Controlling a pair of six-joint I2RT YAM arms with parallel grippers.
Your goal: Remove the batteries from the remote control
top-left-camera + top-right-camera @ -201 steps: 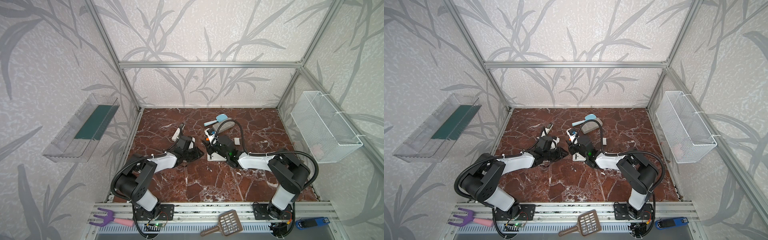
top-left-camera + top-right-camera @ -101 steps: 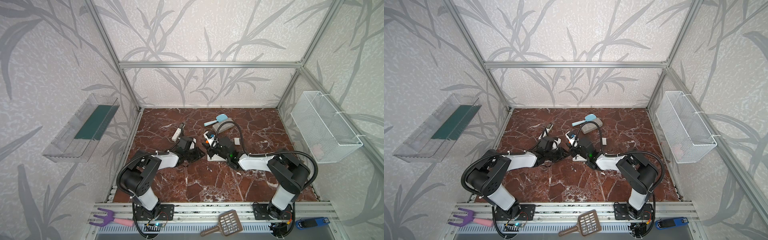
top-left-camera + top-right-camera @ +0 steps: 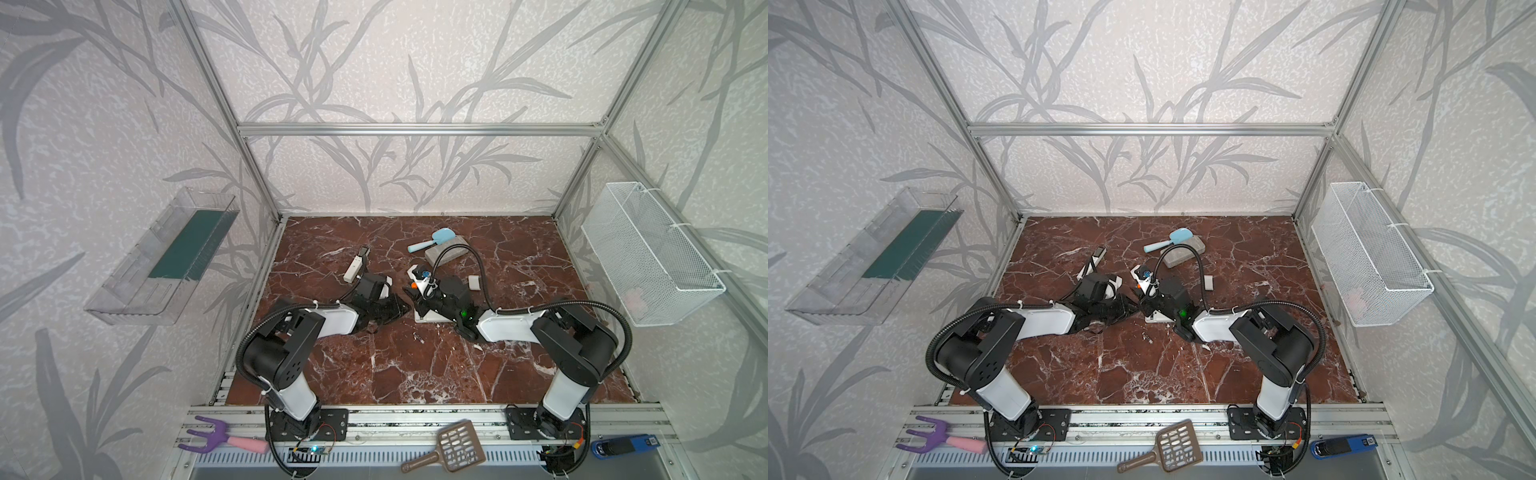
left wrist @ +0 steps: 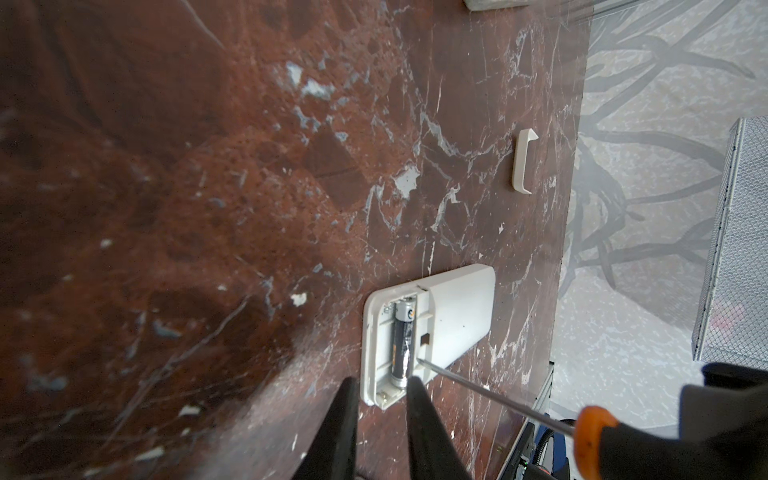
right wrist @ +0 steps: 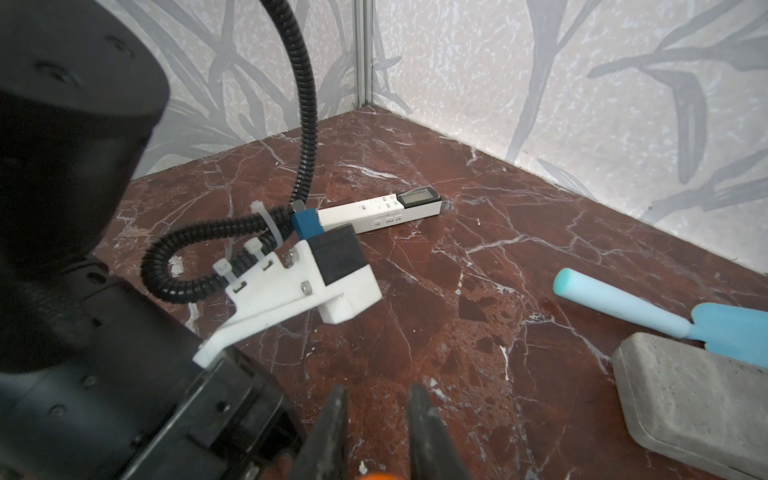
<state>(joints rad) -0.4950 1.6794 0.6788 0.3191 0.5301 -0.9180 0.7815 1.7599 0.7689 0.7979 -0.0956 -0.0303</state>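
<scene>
Left wrist alone shows battery (image 4: pixel 402 345) in remote (image 4: pixel 457 316), right tool (image 4: pixel 631 436) clamping screwdriver (image 4: pixel 590 436), left tool (image 4: pixel 380 380) slightly parted, grip unclear

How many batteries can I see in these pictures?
1. The battery lies in the open back of the white remote, with the screwdriver tip beside it. A dark speck lying near the remote in both top views is too small to identify.
</scene>
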